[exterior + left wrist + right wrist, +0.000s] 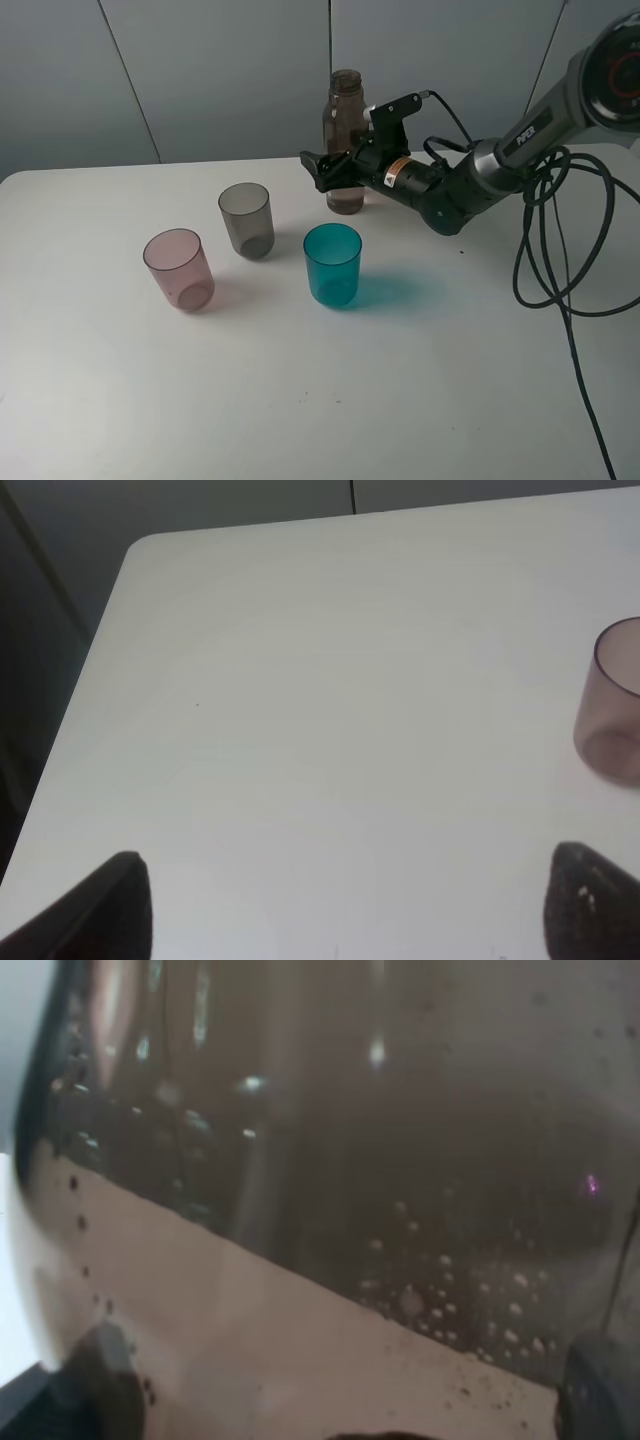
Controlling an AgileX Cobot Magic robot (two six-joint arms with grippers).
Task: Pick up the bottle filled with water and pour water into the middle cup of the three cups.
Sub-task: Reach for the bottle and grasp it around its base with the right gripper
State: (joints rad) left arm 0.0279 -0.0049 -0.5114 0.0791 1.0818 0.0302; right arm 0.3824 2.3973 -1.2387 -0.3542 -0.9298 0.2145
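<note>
**Item:** the bottle (pixel 346 120). Tall, slim, translucent smoky brown-pink, neck uncapped.

**Location:** upright on the worktop (pixel 300 400), upper centre of the exterior high frame, just behind the teal cup (pixel 332 264).

**Contents:** water (pixel 300 1360), judged from the paler lower band and the beads on the wall in the right wrist view. The level is not clear.

**Handling (judged):** thin plastic, fairly stiff but likely to give under a hard squeeze. The wall is smooth and so probably slippery. Weight sits low. The open mouth will spill if tipped early.

**Where to hold:** across the round body, middle to lower part, well below the neck.

**Right gripper** (pixel 335 172): fingers (pixel 100 1385) stand either side of the bottle's lower body. Whether they press on it cannot be told.

**Left gripper** (pixel 355 915): fingers spread wide with nothing between them, over bare worktop. The pink cup (pixel 612 705) is at the right edge of that frame.

**Target:** the middle cup (pixel 247 220), smoky grey, left of centre, between the pink cup at lower left and the teal cup. All three are upright and stand apart.
</note>
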